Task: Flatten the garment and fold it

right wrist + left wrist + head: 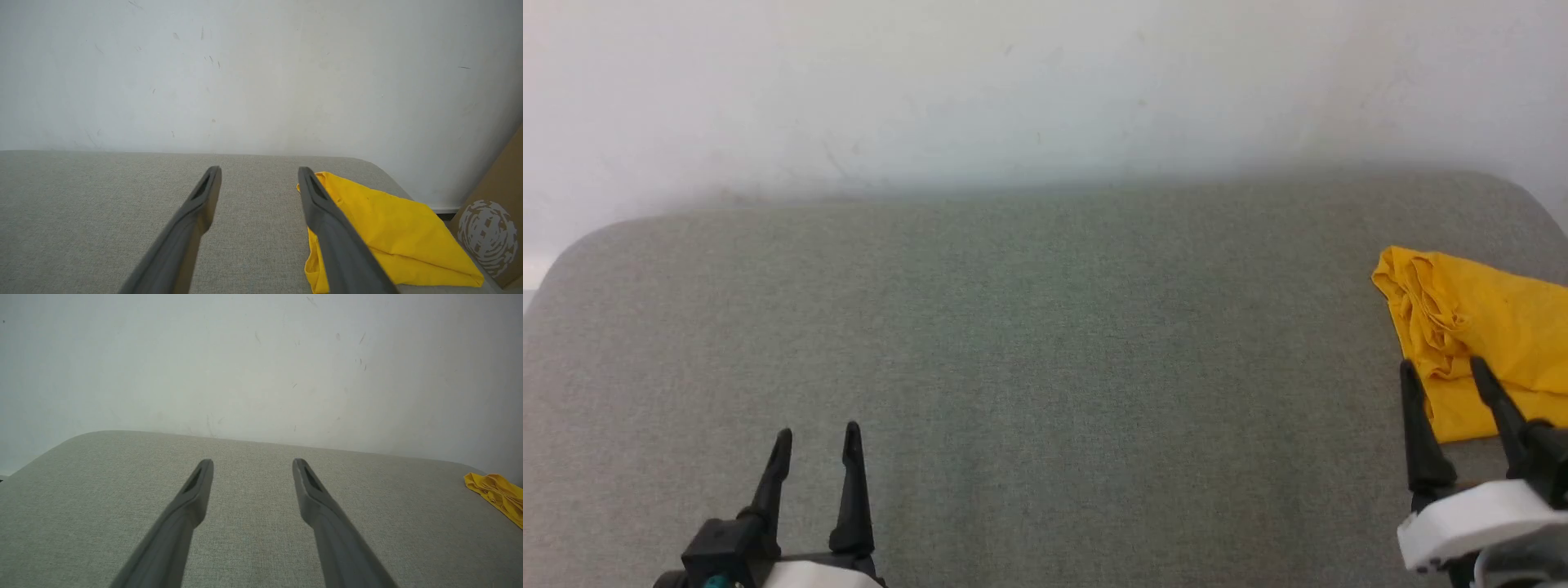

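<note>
**While left gripper [818,430] and right gripper [1441,363] gape empty, shirt [1494,327] lies bunched at right end of pad [1045,367]**

As the head view looks down, a white, scuffed wall [1045,82] stands at the far side; below it the grey fabric pad, with rounded far corners, spreads across the picture; the shirt, plain yellow on the sides that show, lies on the pad's right end, loosely folded with a crumpled left edge, and is cut off by the picture's right border; in the right wrist view a brown box [494,228] with a round white print stands just past the pad's right end, near the shirt; the right gripper has its jaws spread wide with nothing between them, its tips over the shirt's near left edge; whether they touch the cloth I cannot tell; the left gripper, equally wide open and empty, sits over bare pad, well apart from the shirt.
</note>
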{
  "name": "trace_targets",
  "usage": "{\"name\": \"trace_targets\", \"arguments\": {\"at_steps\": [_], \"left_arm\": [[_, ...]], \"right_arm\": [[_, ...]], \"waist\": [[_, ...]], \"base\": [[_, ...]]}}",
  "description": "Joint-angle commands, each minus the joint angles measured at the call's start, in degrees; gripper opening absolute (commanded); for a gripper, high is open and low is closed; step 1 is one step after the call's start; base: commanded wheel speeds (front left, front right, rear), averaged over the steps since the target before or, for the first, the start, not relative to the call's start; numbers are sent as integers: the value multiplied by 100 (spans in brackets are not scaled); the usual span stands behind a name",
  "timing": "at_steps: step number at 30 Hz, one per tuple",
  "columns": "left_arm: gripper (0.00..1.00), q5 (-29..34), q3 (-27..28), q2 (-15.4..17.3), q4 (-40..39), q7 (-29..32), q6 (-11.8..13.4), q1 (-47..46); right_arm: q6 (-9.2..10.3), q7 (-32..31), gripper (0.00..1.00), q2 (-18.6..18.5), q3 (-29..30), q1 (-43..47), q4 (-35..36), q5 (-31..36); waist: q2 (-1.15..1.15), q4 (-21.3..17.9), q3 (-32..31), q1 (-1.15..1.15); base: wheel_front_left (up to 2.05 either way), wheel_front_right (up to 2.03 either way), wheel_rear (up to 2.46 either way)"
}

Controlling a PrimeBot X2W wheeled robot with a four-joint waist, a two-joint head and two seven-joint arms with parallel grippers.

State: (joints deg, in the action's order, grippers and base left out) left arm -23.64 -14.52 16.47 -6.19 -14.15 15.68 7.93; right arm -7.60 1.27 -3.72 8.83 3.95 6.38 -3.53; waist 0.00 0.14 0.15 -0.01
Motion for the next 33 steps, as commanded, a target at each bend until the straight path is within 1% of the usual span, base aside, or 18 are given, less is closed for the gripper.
{"name": "trace_targets", "arguments": {"at_steps": [1, 6, 12, 18, 28, 29, 33], "left_arm": [[100, 3, -33, -6, 64, -13, -15, 97], [100, 13, -127, -21, 230, -33, -98, 212], [100, -2, -157, -75, 406, -60, -202, 307], [100, -4, -142, -143, 506, -75, -274, 328], [100, -30, -48, -197, 623, -82, -362, 343], [0, -21, -55, -188, 606, -58, -348, 272], [0, -16, -58, -189, 609, -47, -351, 265]], "right_arm": [[11, 74, 100, 33, -24, 143, -37, 56], [11, 287, 100, 77, -9, 436, -236, 119], [11, 493, 100, 82, -15, 613, -533, -69], [11, 585, 100, 83, -73, 620, -728, -157], [11, 629, 100, 84, -83, 562, -812, -215], [0, 591, 0, 60, -83, 582, -805, -170], [-1, 582, 0, 56, -85, 580, -806, -164]], "waist": [[0, 94, -113, 1], [0, 138, -218, 1], [0, 126, -303, 1], [0, 100, -319, 1], [0, 90, -303, 1], [0, 90, -304, 1], [0, 89, -303, 1]], "base": [[0, 0, 0], [0, 0, 0], [0, 0, 0], [0, 0, 0], [0, 0, 0], [0, 0, 0], [0, 0, 0]]}}
